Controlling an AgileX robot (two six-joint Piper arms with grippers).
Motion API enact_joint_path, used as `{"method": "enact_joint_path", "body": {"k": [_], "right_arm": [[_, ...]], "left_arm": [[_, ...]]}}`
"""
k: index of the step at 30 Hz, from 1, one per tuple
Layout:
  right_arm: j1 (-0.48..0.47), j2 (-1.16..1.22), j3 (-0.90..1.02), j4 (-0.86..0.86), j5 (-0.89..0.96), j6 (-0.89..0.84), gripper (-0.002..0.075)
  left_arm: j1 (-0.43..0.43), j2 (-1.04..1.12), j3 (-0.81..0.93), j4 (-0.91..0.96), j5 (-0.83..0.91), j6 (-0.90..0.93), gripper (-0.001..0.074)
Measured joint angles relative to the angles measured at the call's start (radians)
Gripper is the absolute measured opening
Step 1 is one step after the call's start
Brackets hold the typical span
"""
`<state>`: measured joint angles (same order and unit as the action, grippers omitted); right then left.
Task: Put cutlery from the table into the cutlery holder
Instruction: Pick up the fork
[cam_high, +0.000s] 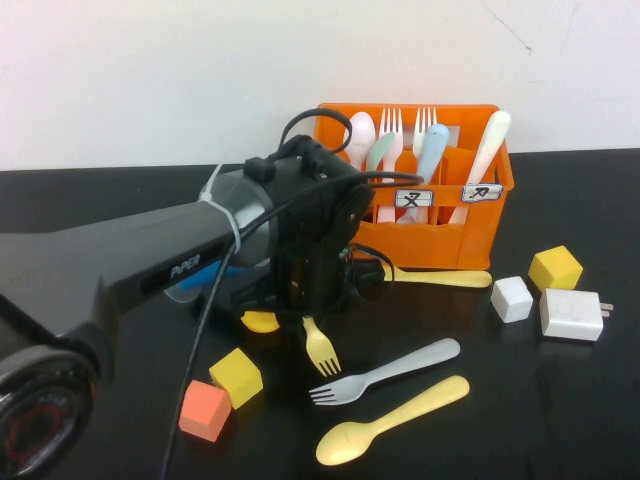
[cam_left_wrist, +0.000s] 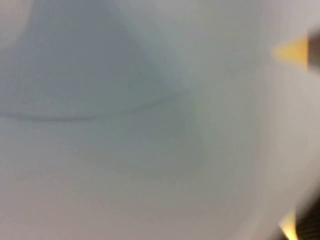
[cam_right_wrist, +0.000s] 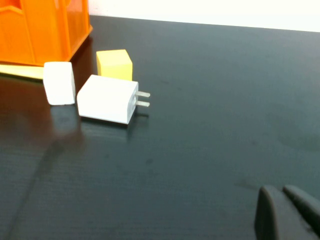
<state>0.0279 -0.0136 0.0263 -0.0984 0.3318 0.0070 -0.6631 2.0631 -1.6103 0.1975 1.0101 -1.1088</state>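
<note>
The orange cutlery holder stands at the back of the black table with several pieces upright in it. My left gripper is just in front of the holder and is part open over the handle of a yellow fork, whose tines point down. A pale grey fork and a yellow spoon lie in front of it. A yellow knife lies along the holder's front. The left wrist view is a pale blur with yellow slivers. My right gripper is shut and empty, well above bare table, away from the holder's corner.
A yellow cube and an orange cube sit front left. A yellow cube, a white cube and a white plug charger sit right of the holder. A blue cup and a yellow piece show behind my left arm.
</note>
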Motion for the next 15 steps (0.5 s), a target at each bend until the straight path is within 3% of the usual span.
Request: {"method": "enact_joint_path", "body": {"k": [15], "right_arm": [[0.000,0.000,0.000,0.000,0.000,0.000,-0.0004]], "left_arm": [[0.000,-0.025,0.002,0.017,-0.004,0.051,0.0197]]}}
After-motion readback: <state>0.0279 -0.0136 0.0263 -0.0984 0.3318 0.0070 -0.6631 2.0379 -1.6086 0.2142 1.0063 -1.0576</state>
